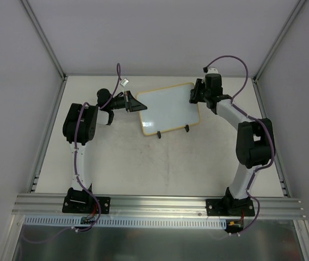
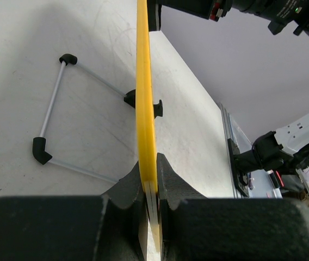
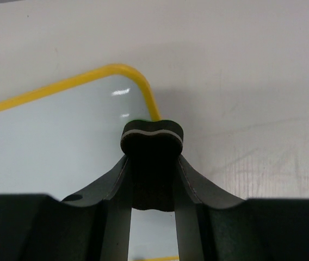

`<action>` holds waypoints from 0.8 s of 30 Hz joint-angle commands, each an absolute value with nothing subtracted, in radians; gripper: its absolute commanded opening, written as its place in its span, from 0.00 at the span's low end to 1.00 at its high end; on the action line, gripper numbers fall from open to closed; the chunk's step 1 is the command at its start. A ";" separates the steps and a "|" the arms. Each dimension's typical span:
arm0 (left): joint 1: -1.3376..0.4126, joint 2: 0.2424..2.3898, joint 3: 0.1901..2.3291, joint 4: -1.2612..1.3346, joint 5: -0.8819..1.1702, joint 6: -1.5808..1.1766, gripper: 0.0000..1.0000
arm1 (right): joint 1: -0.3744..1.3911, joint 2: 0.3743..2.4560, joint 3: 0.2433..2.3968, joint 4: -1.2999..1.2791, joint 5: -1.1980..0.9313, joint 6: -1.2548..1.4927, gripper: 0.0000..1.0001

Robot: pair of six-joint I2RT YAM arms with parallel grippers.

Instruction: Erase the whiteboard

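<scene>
The whiteboard [image 1: 168,107] stands tilted on its two black feet at the table's far middle, its white face blank. My left gripper [image 1: 134,102] is shut on its left edge; the left wrist view shows the yellow frame [image 2: 145,98] edge-on between the jaws. My right gripper [image 1: 193,93] is shut on the black eraser [image 3: 152,138] at the board's upper right corner. In the right wrist view the eraser sits over the white surface [image 3: 51,141] just inside the yellow rim; contact cannot be told.
A wire stand with black corner pieces [image 2: 51,114] shows behind the board in the left wrist view. Grey enclosure walls and metal rails [image 1: 154,205] bound the table. The right arm's body [image 1: 252,141] rises at the right side.
</scene>
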State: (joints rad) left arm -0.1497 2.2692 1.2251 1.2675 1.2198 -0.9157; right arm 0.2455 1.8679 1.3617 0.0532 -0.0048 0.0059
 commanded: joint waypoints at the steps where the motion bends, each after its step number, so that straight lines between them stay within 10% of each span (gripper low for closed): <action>1: -0.173 2.233 1.218 1.442 1.351 -0.790 0.00 | 0.227 1.879 1.248 -0.018 0.080 0.009 0.00; 24: -0.173 2.235 1.220 1.431 1.348 -0.788 0.00 | 0.330 1.786 1.052 -0.192 0.136 0.133 0.00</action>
State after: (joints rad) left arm -0.1497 2.2677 1.2251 1.2736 1.2240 -0.9043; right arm 0.3164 1.7580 1.1042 -0.0353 0.1390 0.1135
